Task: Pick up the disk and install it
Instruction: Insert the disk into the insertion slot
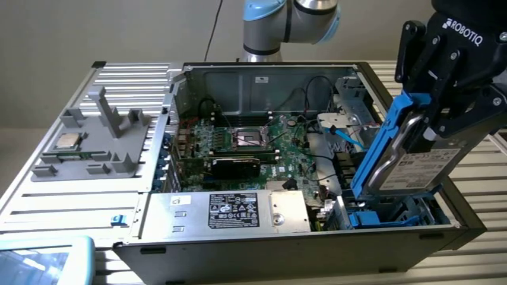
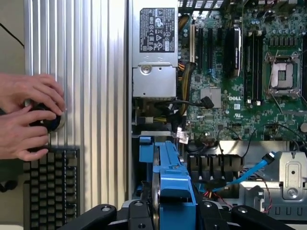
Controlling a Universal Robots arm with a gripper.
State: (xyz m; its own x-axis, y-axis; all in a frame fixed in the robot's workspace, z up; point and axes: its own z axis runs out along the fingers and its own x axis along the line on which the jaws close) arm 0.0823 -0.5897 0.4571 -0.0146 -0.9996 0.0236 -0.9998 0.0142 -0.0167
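Beige wall behind; ribbed metal table (image 1: 71, 202) bearing an open computer case (image 1: 277, 246). From my remote seat: claw (image 1: 434, 119) clamped on the upper end of the disk (image 1: 412, 169), one finger on either side. Disk held on edge and tilted, lower end down at the blue drive bay (image 1: 388, 217) in the case's corner, apparently so that it can slide in lengthwise. Whether that end touches the bay I cannot tell; the disk itself hides the meeting point. Wrist view: a person's hands (image 2: 26, 115) beside a keyboard (image 2: 50, 187), cut off at the edge.

Plain beige wall (image 1: 95, 29); ribbed, prob. metal tabletop (image 1: 483, 261).
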